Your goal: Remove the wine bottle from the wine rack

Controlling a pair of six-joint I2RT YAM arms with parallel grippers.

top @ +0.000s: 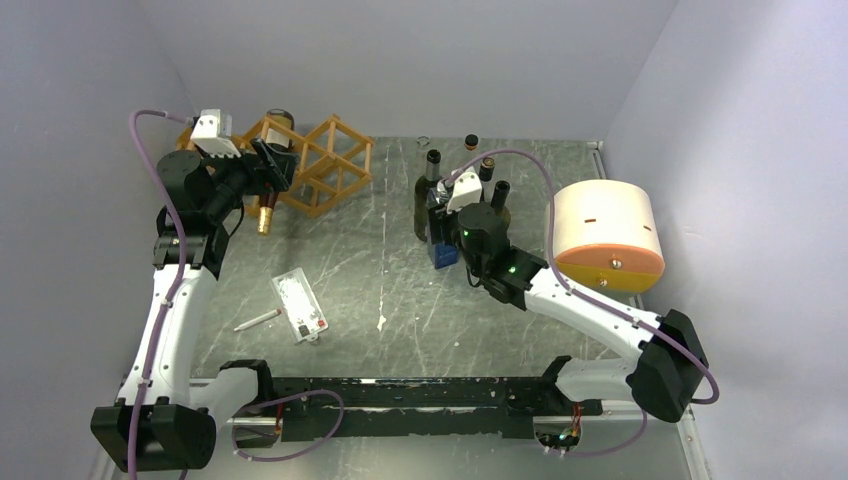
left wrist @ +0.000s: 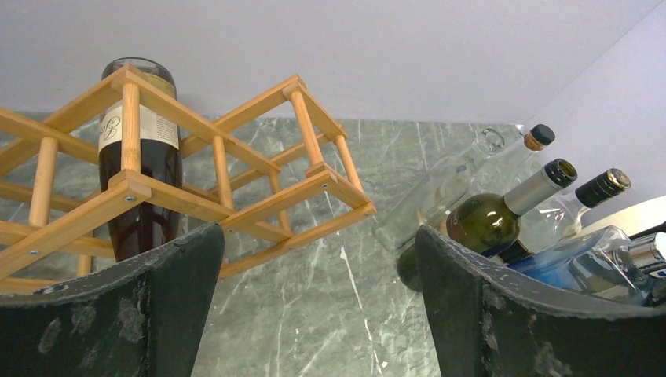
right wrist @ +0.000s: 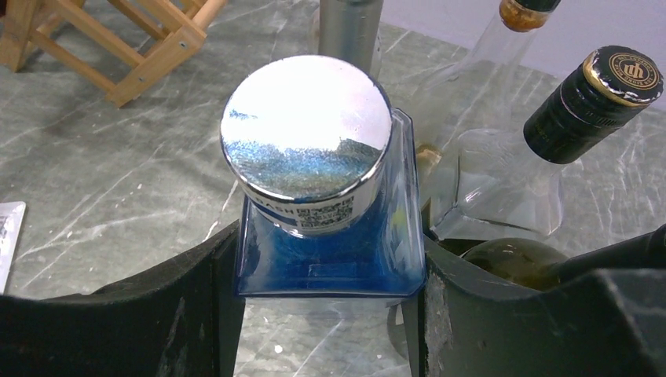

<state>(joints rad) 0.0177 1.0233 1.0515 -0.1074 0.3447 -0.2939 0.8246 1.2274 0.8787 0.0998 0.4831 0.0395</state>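
Cream label on the wine bottle (left wrist: 141, 181), script unreadable; it lies racked in the wine rack (left wrist: 259, 165), just beyond the spread left claw (left wrist: 314, 263); right claw (right wrist: 326, 283) clamps blue bottle (right wrist: 330, 243)

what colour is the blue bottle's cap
Shiny silver round cap on the square blue glass bottle; best in right wrist view.

A robot lab cell: plain pale walls (top: 400, 60) box in a grey marble-patterned bench (top: 400, 280) carrying two cabled white-and-black robot arms (top: 170, 300).
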